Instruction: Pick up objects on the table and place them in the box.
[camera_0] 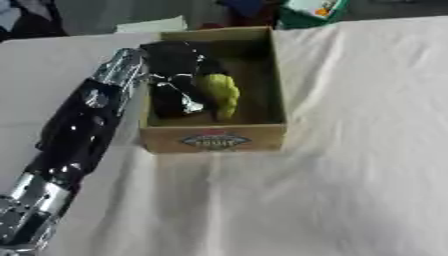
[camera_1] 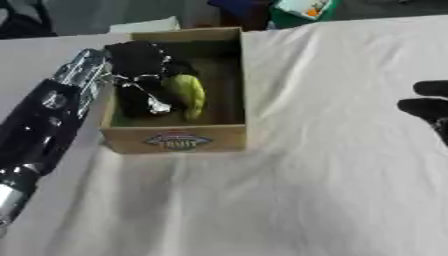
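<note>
**My left hand in the box with the green thing**

My left arm (camera_0: 74,130) comes in from the lower left corner and slants up across the white cloth of the counter (camera_0: 350,175), black casing with silver joints. It reaches over the left wall of the cardboard box (camera_0: 213,139), which stands open-topped at the far middle of the counter and has a printed label on its near face.

My left hand (camera_0: 179,75) is down inside the box, filling its left half. Its dark fingers lie against a yellow-green object (camera_0: 220,92), lumpy and long, which sits in the box just right of the middle and runs from near the centre toward the near wall. The hand touches the object's left side, but I cannot tell whether the fingers are curled round it or only resting beside it.

Right of the box the cloth lies in soft folds with nothing on it that I can make out. At the right edge of the right eye view the black fingertips of my right hand (camera_1: 429,105) show, well apart from the box; too little shows to say how far open it is.
</note>
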You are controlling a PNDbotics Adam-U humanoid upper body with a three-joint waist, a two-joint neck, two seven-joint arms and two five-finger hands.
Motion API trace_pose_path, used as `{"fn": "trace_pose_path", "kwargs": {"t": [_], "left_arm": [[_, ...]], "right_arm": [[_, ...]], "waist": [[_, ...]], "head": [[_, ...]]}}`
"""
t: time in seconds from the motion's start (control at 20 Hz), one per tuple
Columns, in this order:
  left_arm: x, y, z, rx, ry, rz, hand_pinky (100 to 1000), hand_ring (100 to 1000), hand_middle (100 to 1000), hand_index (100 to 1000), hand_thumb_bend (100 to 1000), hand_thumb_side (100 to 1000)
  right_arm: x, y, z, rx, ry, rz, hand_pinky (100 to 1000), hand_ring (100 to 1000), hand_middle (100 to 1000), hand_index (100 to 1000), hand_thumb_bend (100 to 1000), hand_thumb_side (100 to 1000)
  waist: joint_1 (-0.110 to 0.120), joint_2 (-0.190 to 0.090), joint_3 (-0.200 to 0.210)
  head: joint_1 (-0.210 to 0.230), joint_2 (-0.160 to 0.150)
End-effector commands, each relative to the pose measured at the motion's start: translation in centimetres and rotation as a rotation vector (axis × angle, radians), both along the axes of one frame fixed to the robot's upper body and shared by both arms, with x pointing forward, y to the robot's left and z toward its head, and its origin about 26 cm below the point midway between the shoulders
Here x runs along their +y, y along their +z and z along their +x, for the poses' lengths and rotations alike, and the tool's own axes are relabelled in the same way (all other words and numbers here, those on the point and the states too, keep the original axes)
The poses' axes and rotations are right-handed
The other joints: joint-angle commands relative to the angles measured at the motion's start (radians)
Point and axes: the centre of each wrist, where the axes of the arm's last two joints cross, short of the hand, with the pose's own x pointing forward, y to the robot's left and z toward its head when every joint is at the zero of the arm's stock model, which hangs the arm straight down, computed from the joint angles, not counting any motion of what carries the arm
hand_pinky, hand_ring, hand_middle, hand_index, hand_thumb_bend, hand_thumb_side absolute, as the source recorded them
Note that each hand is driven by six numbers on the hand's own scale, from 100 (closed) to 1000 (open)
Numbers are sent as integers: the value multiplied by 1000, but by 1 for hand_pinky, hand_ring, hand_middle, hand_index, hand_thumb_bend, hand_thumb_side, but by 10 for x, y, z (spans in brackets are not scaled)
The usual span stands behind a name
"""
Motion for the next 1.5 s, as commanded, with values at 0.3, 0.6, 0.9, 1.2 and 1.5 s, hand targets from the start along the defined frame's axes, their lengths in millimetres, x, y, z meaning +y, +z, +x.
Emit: {"fn": "trace_pose_path", "kwargs": {"t": [0.3,0.6,0.9,1.2,1.5], "left_arm": [[-5,38,-13,-215,-62,-174,657,839,789,1000,635,1000],[-7,45,-22,-330,-128,-348,580,757,673,915,147,941],[-6,36,-40,-457,-163,-565,541,702,612,877,100,887],[-16,3,-61,-507,-201,-736,479,628,549,832,100,818],[-25,-32,-87,-541,-210,-922,447,592,520,803,100,763]], "right_arm": [[-1,6,-3,-18,0,19,891,773,771,975,100,1000],[-5,3,-3,-9,-20,38,889,775,772,972,100,1000],[-20,-2,-3,-6,-116,80,888,776,772,970,100,1000],[-31,-8,-4,1,-202,117,887,777,773,969,100,1000],[-37,-11,-5,5,-254,142,886,777,772,968,100,1000]], "waist": [[-16,-46,6],[-27,-70,31],[-46,-103,98],[-67,-130,166],[-80,-142,219]], "head": [[4,4],[-16,19],[-89,56],[-160,80],[-221,87]]}}
